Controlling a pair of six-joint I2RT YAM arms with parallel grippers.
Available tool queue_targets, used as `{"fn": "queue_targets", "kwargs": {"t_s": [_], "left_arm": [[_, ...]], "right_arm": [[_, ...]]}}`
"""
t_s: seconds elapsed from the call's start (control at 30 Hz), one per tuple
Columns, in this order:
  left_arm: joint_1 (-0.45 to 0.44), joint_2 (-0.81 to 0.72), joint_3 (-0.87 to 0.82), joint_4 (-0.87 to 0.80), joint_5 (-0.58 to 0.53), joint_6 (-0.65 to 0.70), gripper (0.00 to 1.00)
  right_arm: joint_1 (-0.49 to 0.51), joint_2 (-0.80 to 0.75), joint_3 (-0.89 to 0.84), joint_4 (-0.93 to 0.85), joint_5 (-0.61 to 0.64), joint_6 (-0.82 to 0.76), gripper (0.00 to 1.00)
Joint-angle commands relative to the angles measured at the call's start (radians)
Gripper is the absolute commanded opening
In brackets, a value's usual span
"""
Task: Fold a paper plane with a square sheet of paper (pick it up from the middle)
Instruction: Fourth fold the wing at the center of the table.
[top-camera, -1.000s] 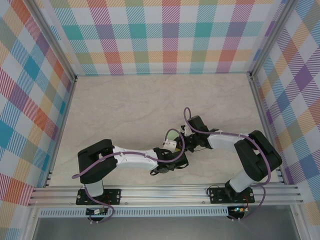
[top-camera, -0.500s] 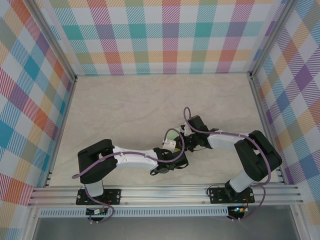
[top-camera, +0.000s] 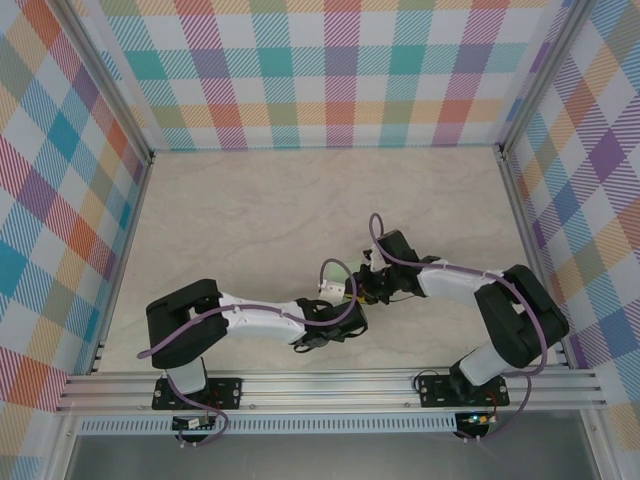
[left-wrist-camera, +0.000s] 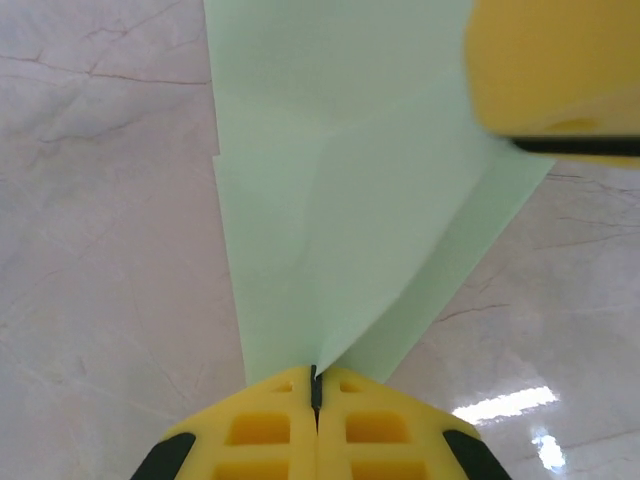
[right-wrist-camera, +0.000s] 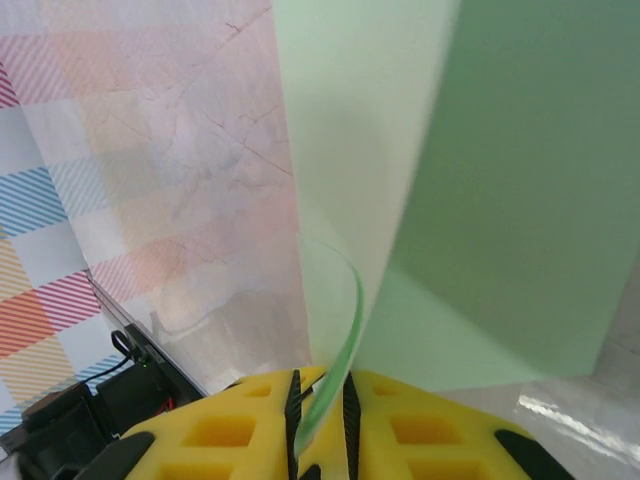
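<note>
The square sheet of paper (left-wrist-camera: 340, 200) is pale green and folded into layers, narrowing to a point between my left gripper's (left-wrist-camera: 316, 378) yellow jaws, which are shut on that point. It hangs just above the marble table. A yellow finger of my right gripper (left-wrist-camera: 560, 70) sits at the sheet's far edge. In the right wrist view the paper (right-wrist-camera: 500, 200) fans upward, and one curled edge runs loosely through the narrow gap of my right gripper (right-wrist-camera: 322, 385), whose jaws stand slightly apart. From above, the left gripper (top-camera: 345, 298) and the right gripper (top-camera: 360, 290) meet at the table's near centre.
Plaid walls (top-camera: 340, 70) enclose the marble table (top-camera: 260, 210) on three sides. An aluminium rail (top-camera: 330, 388) runs along the near edge, behind the arm bases. Purple cables (top-camera: 375, 235) loop over both wrists.
My left gripper has closed onto the paper's point and its arm has shifted slightly left. The right jaws have parted a little. The green patch seen from above is now under the wrists.
</note>
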Motion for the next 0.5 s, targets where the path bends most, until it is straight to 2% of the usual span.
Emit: {"fn": "queue_targets", "kwargs": {"t_s": [0.0,0.3,0.37,0.47], "left_arm": [[0.042,-0.074,-0.077,0.15,0.102,0.03,0.0],[0.162,-0.183,-0.246,0.41,0.337,0.097,0.0],[0.193,-0.197,-0.277,0.457,0.385,0.099,0.0],[0.237,-0.202,-0.316,0.516,0.451,0.09,0.0]], "right_arm": [[-0.03,-0.092,0.026,-0.08,0.018,-0.035,0.25],[-0.062,-0.321,-0.03,-0.17,0.066,-0.066,0.37],[-0.061,-0.337,-0.047,-0.153,0.052,-0.063,0.37],[-0.06,-0.328,-0.07,-0.106,0.013,-0.048,0.31]]}}
